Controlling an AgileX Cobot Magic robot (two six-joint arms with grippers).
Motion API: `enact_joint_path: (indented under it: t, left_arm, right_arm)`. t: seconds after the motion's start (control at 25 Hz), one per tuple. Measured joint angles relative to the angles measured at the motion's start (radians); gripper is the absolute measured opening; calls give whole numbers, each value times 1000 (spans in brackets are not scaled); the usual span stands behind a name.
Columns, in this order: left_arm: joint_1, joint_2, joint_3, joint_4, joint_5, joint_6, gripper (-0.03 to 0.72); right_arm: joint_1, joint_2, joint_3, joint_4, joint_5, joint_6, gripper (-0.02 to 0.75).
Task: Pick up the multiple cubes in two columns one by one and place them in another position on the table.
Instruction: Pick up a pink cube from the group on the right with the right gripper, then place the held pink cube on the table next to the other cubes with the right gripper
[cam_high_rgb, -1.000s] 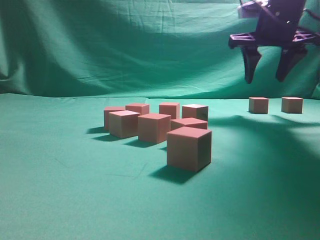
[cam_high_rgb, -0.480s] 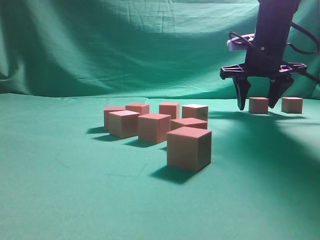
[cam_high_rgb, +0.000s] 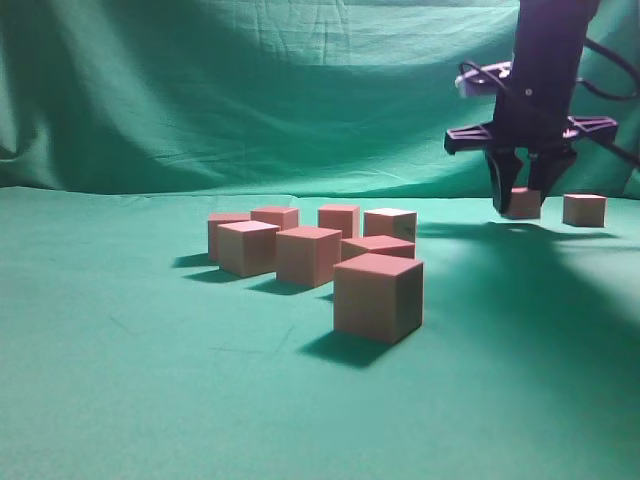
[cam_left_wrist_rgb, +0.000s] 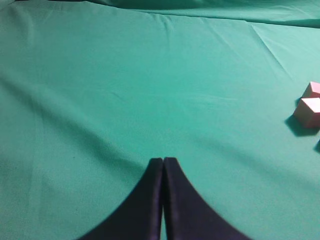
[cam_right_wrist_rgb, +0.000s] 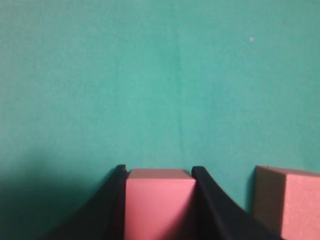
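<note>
Right pincer (cam_high_rgb: 524, 200) clamped on one cube (cam_high_rgb: 523, 203), fingers flush against both side faces in the right wrist view, cube (cam_right_wrist_rgb: 159, 202) filling the gap between them. Hard to tell from the exterior view whether the held cube sat on the worktop (cam_high_rgb: 150, 380) or just off it; looked about level with the neighbour cube (cam_high_rgb: 584, 210). That neighbour stood just beside the held cube on the outer side, apart but close, also seen at the edge of the right wrist view (cam_right_wrist_rgb: 289, 202). Main cluster of cubes (cam_high_rgb: 310, 250) lay well away from the held cube, toward the middle of the worktop, nearest cube (cam_high_rgb: 378, 297) in front of the cluster. Left pincer (cam_left_wrist_rgb: 163, 165) shut, nothing between the tips, hanging over bare cloth with two cubes (cam_left_wrist_rgb: 310, 105) at the far right edge of its view.

Risks, judged from this:
- Grip low on foam-like faces: could squeeze the held cube askew and let it rotate or pop out on lift.
- Outer finger close to the neighbour cube: sideways drift could nudge it and spoil its spot.
- Wrinkled cloth under the held cube: dragging instead of lifting clear could snag the cloth and shift the neighbour.
- Release from too high beside the neighbour: light cube could bounce or tumble into it.
</note>
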Motion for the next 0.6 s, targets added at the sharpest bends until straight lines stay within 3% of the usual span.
enact_joint_path:
  t: [0.4,0.6]
  left_arm:
    - [0,0,0,0,0,0,0]
    - [0,0,0,0,0,0,0]
  right_arm:
    - [4,-273,-90,51,339,-29,265]
    - [54,-439,-12,59,363,-43,265]
